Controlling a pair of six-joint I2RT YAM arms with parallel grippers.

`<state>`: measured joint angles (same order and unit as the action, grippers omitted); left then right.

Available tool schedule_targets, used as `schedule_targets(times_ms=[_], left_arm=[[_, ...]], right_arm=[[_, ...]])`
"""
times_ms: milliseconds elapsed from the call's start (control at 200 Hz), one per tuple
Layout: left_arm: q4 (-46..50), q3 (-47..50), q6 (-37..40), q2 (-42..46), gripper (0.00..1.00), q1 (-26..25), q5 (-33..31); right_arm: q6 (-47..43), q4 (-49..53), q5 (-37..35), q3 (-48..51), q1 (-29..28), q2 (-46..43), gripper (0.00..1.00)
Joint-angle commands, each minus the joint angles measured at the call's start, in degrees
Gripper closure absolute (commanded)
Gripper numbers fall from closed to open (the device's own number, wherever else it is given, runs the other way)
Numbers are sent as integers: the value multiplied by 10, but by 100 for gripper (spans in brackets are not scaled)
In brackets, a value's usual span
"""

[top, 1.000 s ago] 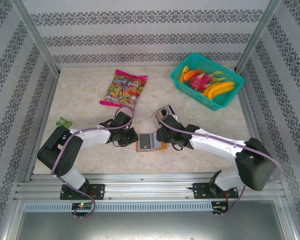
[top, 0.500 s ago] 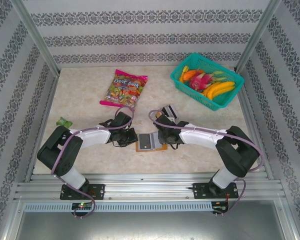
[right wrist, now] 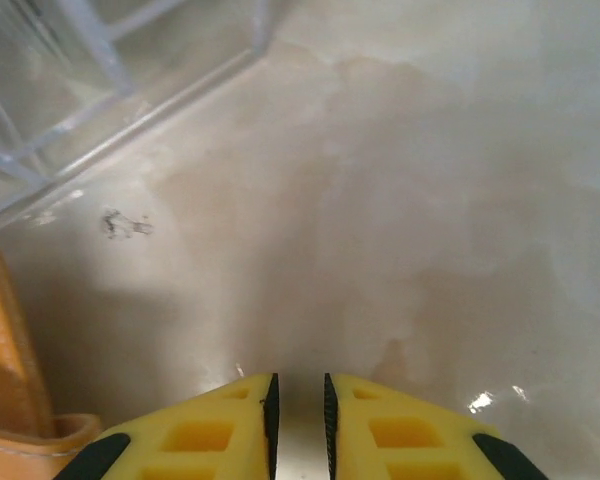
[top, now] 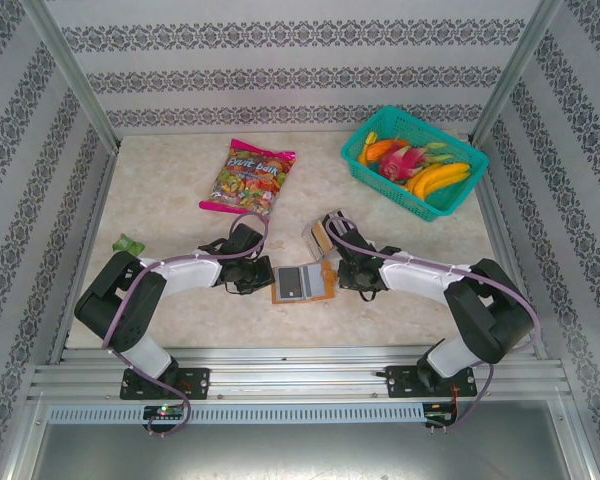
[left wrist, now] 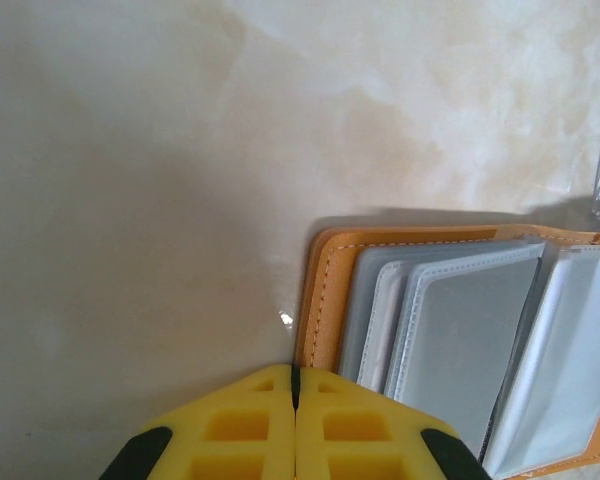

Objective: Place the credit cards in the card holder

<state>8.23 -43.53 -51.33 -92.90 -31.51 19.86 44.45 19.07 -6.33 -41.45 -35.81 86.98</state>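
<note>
Card holder [top: 302, 283] lies open and flat on surface [top: 170, 205], orange cover down, inside facing up. L wrist view shows its stitched orange edge [left wrist: 320, 300] and a fan of clear pockets w/ grey faces behind the plastic. Can't tell whether any pocket has a card in it.

Just beyond holder, slightly to the R, stands clear slotted tray [top: 329, 228]. Credit cards [top: 321, 237] stand on edge in it: one tan face toward holder, a darker one behind; exact count not readable.

Well beyond holder to the R sits teal basket [top: 356, 160], holding bananas [top: 440, 180], pink dragon fruit [top: 398, 160] and an orange piece [top: 378, 150]. Beyond holder to the L, candy bag [top: 247, 178] lies flat. Small green item [top: 128, 243] is well L of holder.

L tool [top: 263, 278] is low at holder's L edge. Its yellow tips [left wrist: 295, 390] are pressed fully together w/ nothing visible btwn them. They sit right by the orange edge, but can't tell if they touch it.

R tool [top: 342, 276] is just R of holder, close to surface. Its tips [right wrist: 298, 400] are almost closed, w/ only a thin slit btwn them. Bare surface shows through the slit and nothing is gripped. In R wrist view holder's orange corner [right wrist: 5, 350] is close beside the tips but apart from them, and tray bars [right wrist: 90, 60] lie further ahead.
</note>
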Motion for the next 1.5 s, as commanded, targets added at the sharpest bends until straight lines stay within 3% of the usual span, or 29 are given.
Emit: schedule_targets(times_ms=[0, 120, 290, 630, 874, 1204, 1499], left_arm=[[14, 2, 10, -10, 92, -7, -11], [20, -4, 14, -6, 92, -7, -10], [19, -7, 14, -6, 92, -7, -8], [21, -9, 15, -3, 92, -7, -5], [25, -10, 18, 1, 92, -7, -7], [27, -18, 23, 20, 93, -7, 6], [9, -52, 22, 55, 88, -11, 80]], right_arm=[[15, -3, 11, 10, 4, -43, 77], [2, -35, 23, 13, -12, -89, 69], [-16, -24, 3, -34, -57, -63, 45], [-14, 99, -125, -147, -115, 88, 40], [-7, 121, -147, -143, -113, 96, 50], [-12, 56, -71, -79, -77, 33, 93], [-6, -55, 33, -10, -50, -12, 96]])
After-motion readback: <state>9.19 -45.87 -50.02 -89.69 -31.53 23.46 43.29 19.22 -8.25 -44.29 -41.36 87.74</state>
